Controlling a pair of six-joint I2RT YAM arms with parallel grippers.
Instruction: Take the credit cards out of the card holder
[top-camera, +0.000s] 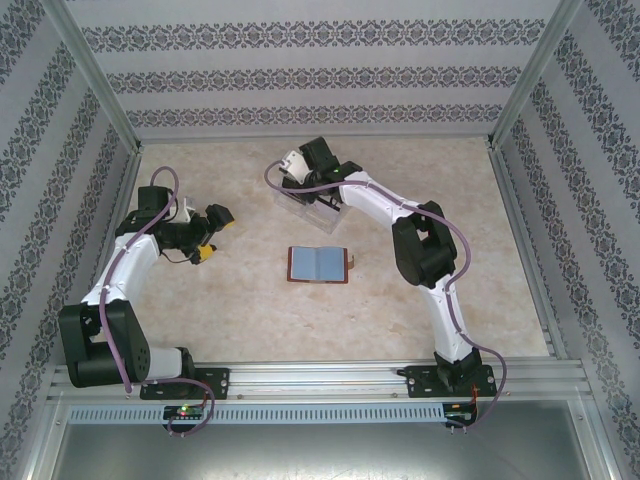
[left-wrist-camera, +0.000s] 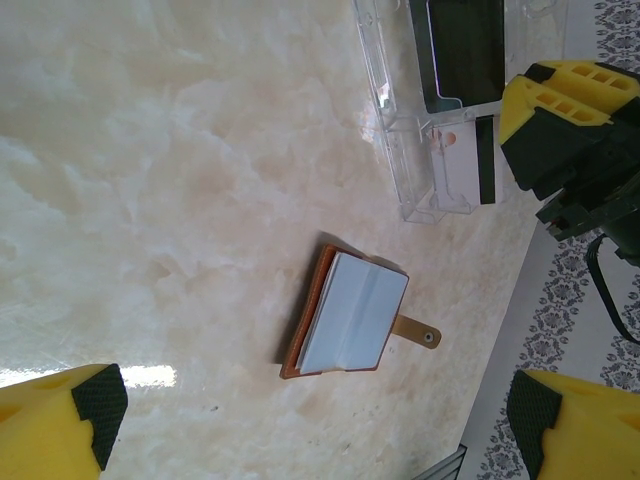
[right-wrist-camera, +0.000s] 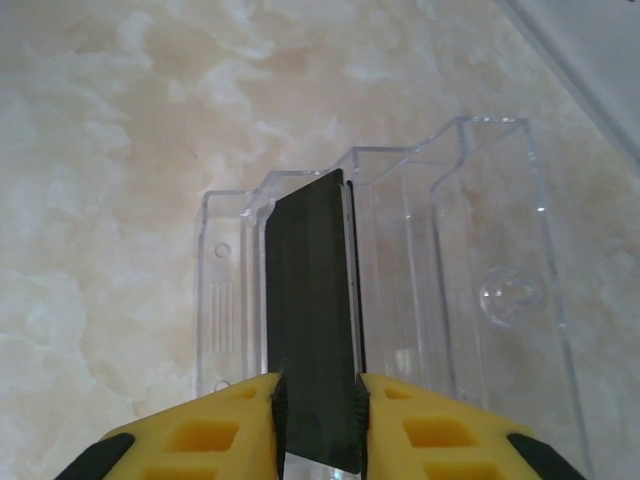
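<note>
The brown card holder (top-camera: 318, 264) lies open on the table with its blue-grey pockets up and its snap tab to the right; it also lies below the left wrist camera (left-wrist-camera: 350, 315). My right gripper (right-wrist-camera: 318, 420) is opening over a dark credit card (right-wrist-camera: 312, 320) that stands on edge in a slot of the clear tray (right-wrist-camera: 450, 260). A white card with a dark stripe (left-wrist-camera: 455, 160) rests in that tray. My left gripper (top-camera: 222, 240) hovers left of the holder, open and holding nothing, with its yellow fingers (left-wrist-camera: 60, 425) spread wide.
The clear compartment tray (top-camera: 310, 205) sits behind the holder, under the right gripper (top-camera: 303, 183). Patterned walls and metal posts enclose the marble-look table (top-camera: 240, 310). The right arm's elbow (top-camera: 425, 235) hangs right of the holder.
</note>
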